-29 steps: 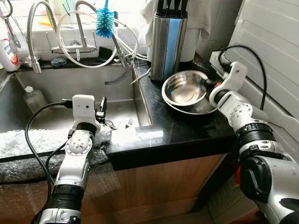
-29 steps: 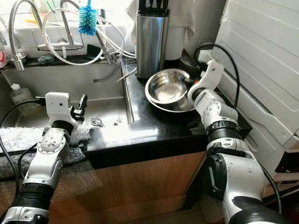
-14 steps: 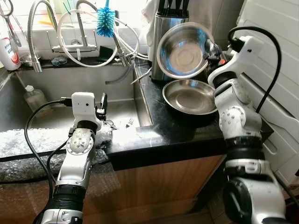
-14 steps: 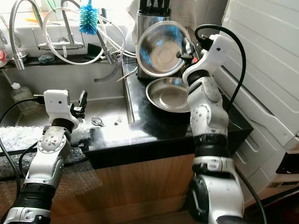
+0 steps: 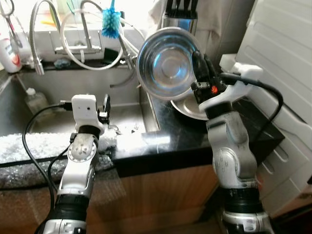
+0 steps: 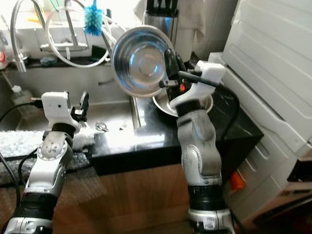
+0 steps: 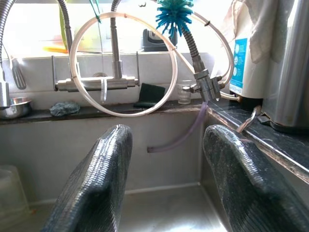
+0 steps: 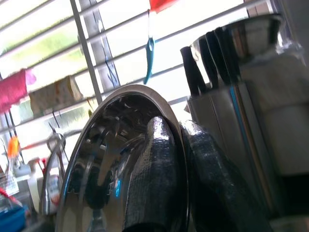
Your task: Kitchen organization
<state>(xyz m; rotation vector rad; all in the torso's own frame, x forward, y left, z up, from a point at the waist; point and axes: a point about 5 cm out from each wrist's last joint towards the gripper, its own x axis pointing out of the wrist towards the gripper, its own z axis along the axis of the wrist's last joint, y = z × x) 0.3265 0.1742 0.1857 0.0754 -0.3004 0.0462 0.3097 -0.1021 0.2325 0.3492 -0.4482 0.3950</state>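
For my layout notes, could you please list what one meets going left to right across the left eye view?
White bottle → blue brush → steel bowl held in the right pincer → white panel.

**A:** Where do the two eye views look from?

**B:** From the head, forward and down over the black countertop (image 5: pixel 190 134) and sink (image 5: pixel 58 119). They share nearly everything, the right eye view shifted slightly sideways.

**A:** And the left wrist view?

**B:** Just above the sink's front edge, facing the faucet (image 7: pixel 113 58) and blue bottle brush (image 7: pixel 175 14), which both eye views also catch.

**A:** The right wrist view?

**B:** Very close behind the steel bowl (image 8: pixel 120 159), tilted upward toward the window blinds (image 8: pixel 96 53) and knife block (image 8: pixel 227 111); the tilt is probably steep.
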